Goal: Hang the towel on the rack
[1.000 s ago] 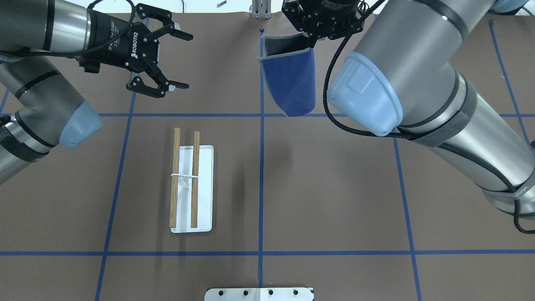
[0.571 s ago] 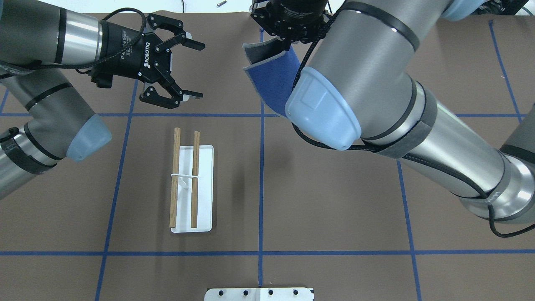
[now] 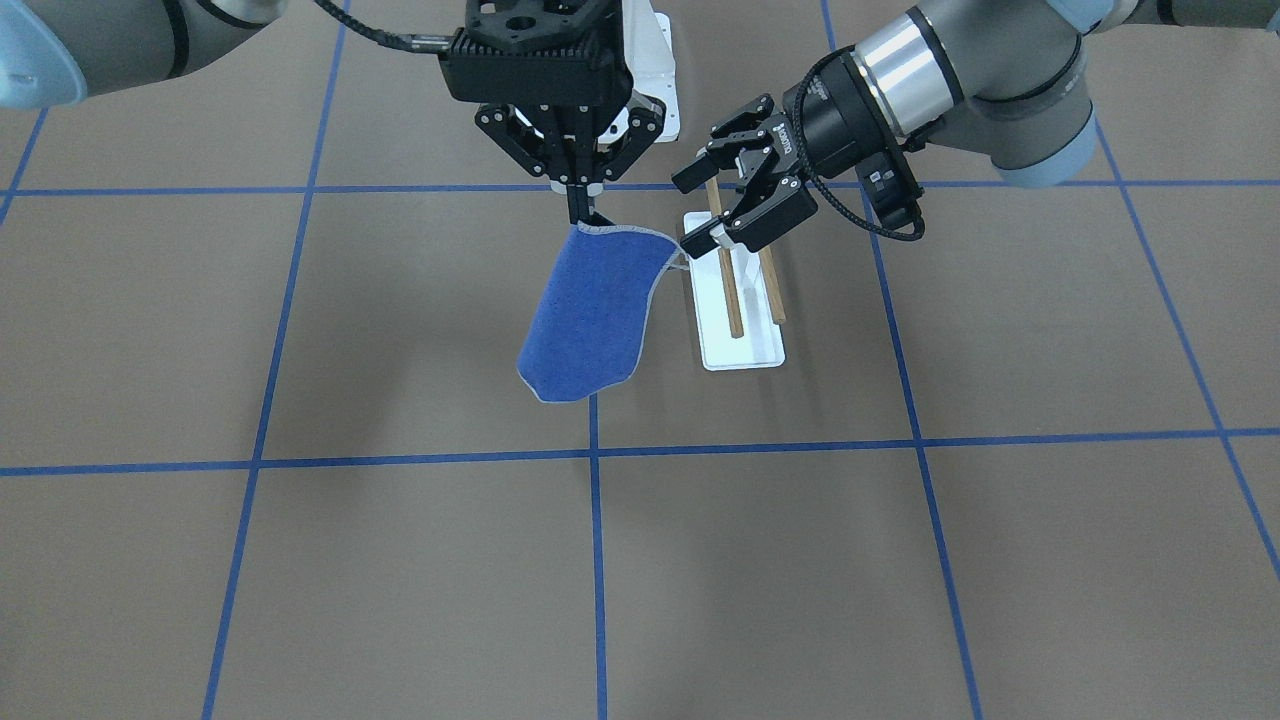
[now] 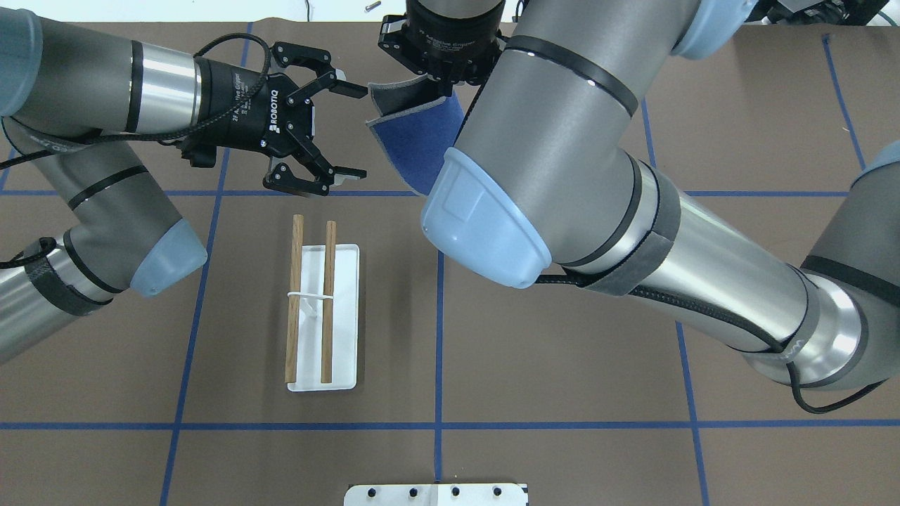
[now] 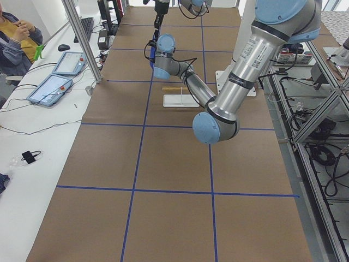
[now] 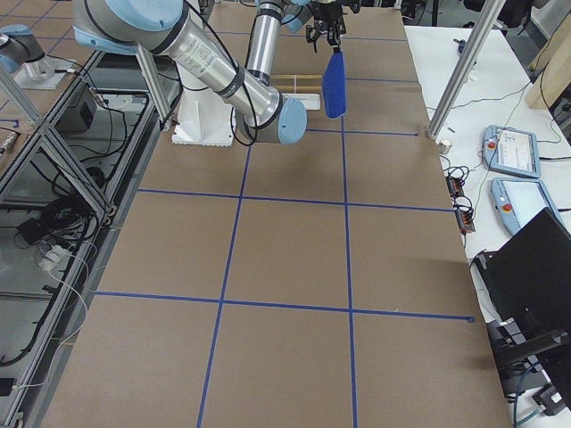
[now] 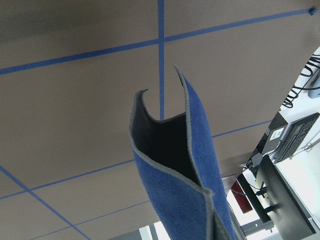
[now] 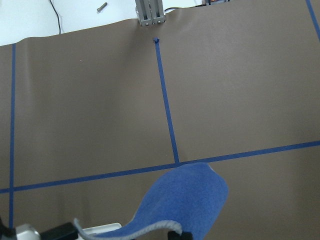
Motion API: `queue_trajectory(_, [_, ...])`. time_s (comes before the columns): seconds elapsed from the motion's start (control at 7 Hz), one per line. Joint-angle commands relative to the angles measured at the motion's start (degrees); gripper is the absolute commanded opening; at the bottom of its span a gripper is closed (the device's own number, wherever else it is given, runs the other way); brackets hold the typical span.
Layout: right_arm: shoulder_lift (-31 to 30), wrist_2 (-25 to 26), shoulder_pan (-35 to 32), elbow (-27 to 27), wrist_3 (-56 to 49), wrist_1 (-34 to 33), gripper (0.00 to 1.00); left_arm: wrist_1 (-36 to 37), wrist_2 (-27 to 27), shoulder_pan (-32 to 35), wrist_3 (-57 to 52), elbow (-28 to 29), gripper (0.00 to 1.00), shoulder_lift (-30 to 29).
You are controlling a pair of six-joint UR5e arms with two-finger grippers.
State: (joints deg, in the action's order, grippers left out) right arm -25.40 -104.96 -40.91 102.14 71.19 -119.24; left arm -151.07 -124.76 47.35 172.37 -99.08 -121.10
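The blue towel [image 4: 415,130] hangs in the air from my right gripper [image 4: 443,90], which is shut on its top edge. It also shows in the front view [image 3: 590,310] under the right gripper [image 3: 582,208]. My left gripper [image 4: 355,131] is open, pointing at the towel's free upper corner, which lies just at its fingertips and is not held. In the front view the left gripper [image 3: 690,212] is next to that corner. The left wrist view looks into the folded towel [image 7: 185,175]. The rack [image 4: 309,302], two wooden dowels over a white base plate, stands bare below the left gripper.
A white bolted pedestal [image 4: 436,494] sits at the table's near edge. A metal bracket [image 8: 150,12] stands at the far edge. Blue tape lines grid the brown tabletop [image 4: 562,365]. An operator [image 5: 16,38] sits at a side table with tablets.
My right arm has carried the towel left, toward the left gripper. My left gripper has moved right and slightly nearer, still open, and its fingertips have come up to the towel's edge.
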Motion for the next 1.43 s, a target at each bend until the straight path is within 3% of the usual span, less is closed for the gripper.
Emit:
queue_trajectory(0.0, [0.4,0.3,0.8,0.7,0.0,0.0,0.00,-0.1,0.0,0.0,-0.1,0.0,0.98,0.1])
queue_trajectory(0.43, [0.5,0.3,1.4,2.0,0.0,-0.1,0.00,-0.2,0.8,0.0,-0.2,0.2,0.97,0.1])
queue_trajectory(0.71, [1.1,0.2,1.4,2.1,0.0,-0.1,0.00,-2.2,1.7,-0.3,0.2,0.1,0.77,0.6])
queue_trajectory(1.0, [1.6,0.3,1.4,2.0,0.0,-0.1,0.00,-2.6,1.7,-0.3,0.2,0.0,0.71,0.8])
queue_trajectory(1.14, [1.5,0.3,1.4,2.0,0.0,-0.1,0.00,-2.6,1.7,-0.3,0.4,-0.1,0.58,0.9])
queue_trajectory(1.29, [1.6,0.3,1.4,2.0,0.0,-0.1,0.00,-2.6,1.7,-0.3,0.5,-0.2,0.24,0.9])
